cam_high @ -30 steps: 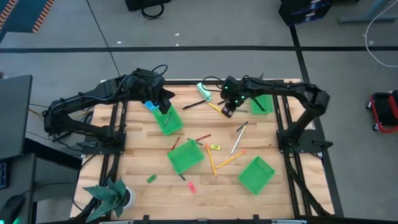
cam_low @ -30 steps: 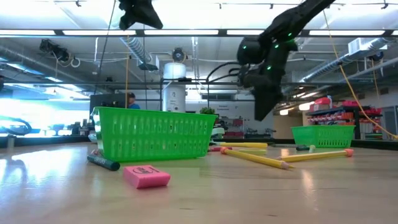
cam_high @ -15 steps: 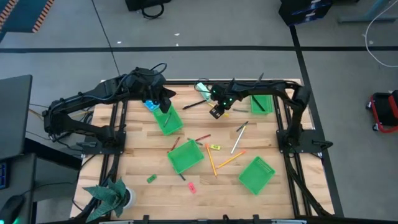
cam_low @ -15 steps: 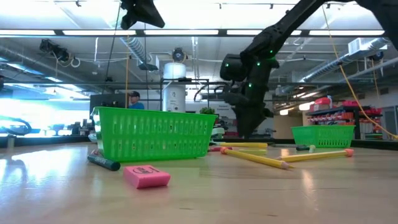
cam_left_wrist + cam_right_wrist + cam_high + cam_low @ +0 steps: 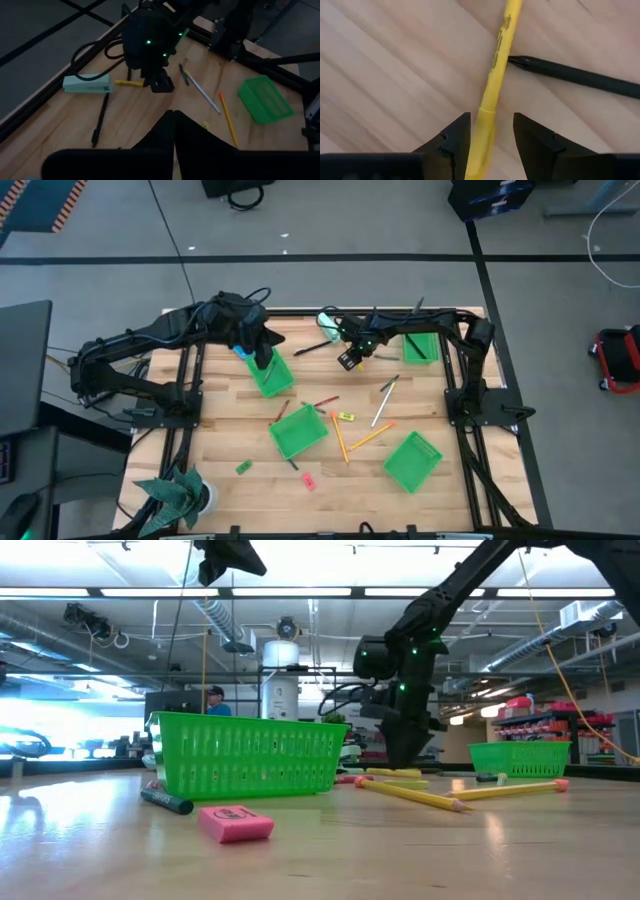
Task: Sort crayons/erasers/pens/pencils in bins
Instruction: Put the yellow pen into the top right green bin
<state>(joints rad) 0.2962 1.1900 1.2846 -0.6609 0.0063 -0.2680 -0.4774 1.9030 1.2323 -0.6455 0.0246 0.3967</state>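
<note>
Right gripper (image 5: pixel 489 131) has dropped from mid-air to the tabletop, fingers apart, straddling the yellow pen (image 5: pixel 496 70); not yet gripped. A black pen (image 5: pixel 575 75) tip touches it just ahead. Left gripper (image 5: pixel 262 356), shut and empty, still hovers over the nearest green bin (image 5: pixel 270 376). Pen pickup seems imminent.

The right gripper (image 5: pixel 490 135) is low over the table (image 5: pixel 230 435), with a pen (image 5: pixel 496 65) between its fingers. Another pen (image 5: pixel 575 75) lies just beside it.
</note>
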